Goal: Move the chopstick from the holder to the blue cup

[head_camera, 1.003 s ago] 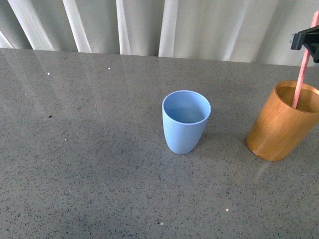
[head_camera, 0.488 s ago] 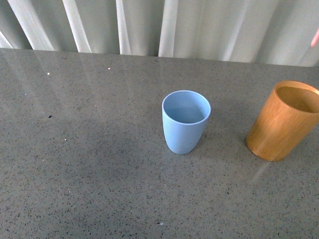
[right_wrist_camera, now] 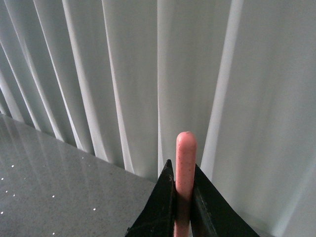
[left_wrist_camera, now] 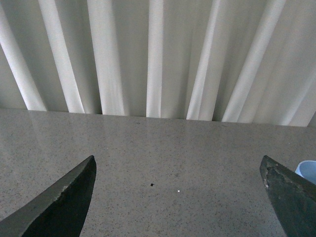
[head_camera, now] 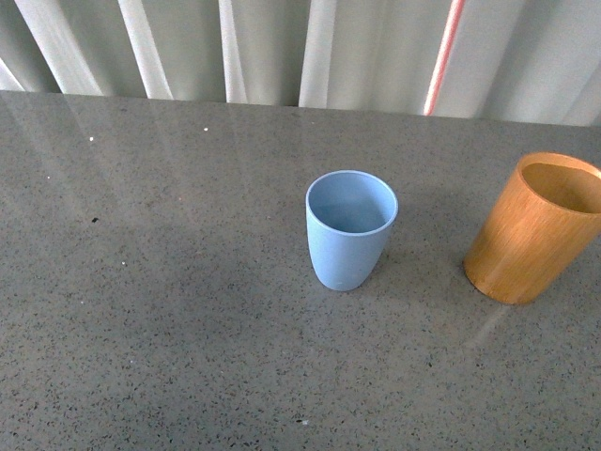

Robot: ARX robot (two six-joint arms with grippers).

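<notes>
The light blue cup (head_camera: pixel 350 228) stands upright and empty at the table's middle. The orange-brown wooden holder (head_camera: pixel 535 227) stands to its right, empty. The pale pink chopstick (head_camera: pixel 445 56) hangs in the air above and behind the gap between cup and holder; its lower end shows, its top runs out of the front view. My right gripper (right_wrist_camera: pixel 182 183) is shut on the chopstick (right_wrist_camera: pixel 185 158), seen only in the right wrist view. My left gripper (left_wrist_camera: pixel 177 170) is open and empty above the table, with the blue cup's rim (left_wrist_camera: pixel 307 170) at the edge of its view.
The grey speckled table (head_camera: pixel 169 282) runs back to a white pleated curtain (head_camera: pixel 282 47). Neither arm shows in the front view.
The chopstick came up out of the holder, left the front view to the upper right, and now hangs further left, behind the gap between the cups. The holder is empty.
</notes>
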